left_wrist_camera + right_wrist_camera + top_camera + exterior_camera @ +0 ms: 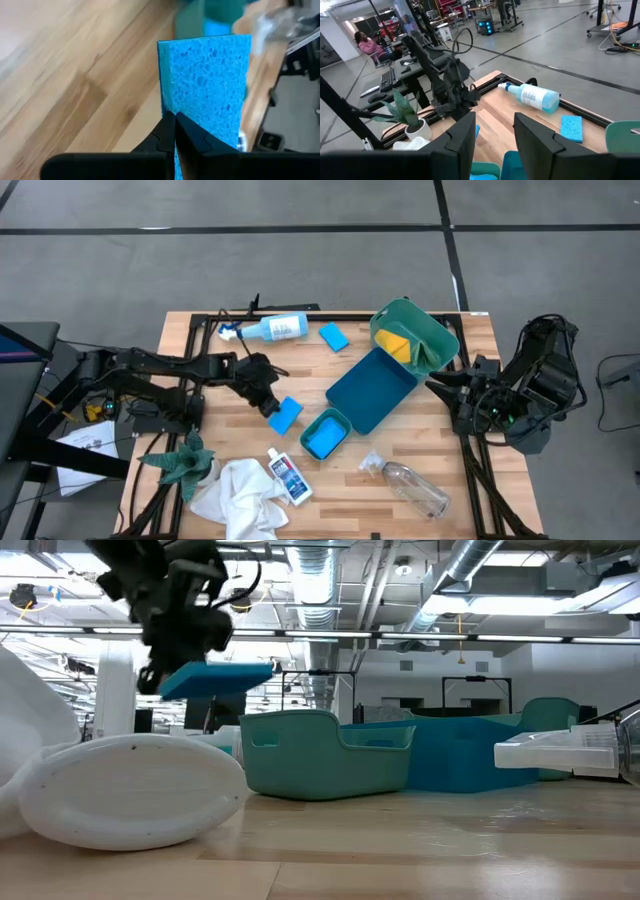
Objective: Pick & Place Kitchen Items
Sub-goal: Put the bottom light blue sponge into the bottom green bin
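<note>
The left claw is clenched on one edge of a blue sponge and holds it lifted above the tabletop, probably to carry it to the small teal bin just beside, while the right claw waits, half open and empty, well apart at the far edge.

Blue, teal, white and yellow kitchen items on a pale striped wood surface.

A bright blue, pitted sponge sits in the black left claw; another blue sponge lies apart. Teal bins hold a yellow pad and something blue. The spray bottle is white with pale blue liquid; the cloth is white; the small white bottle has a blue label; the plant is dark green.
</note>
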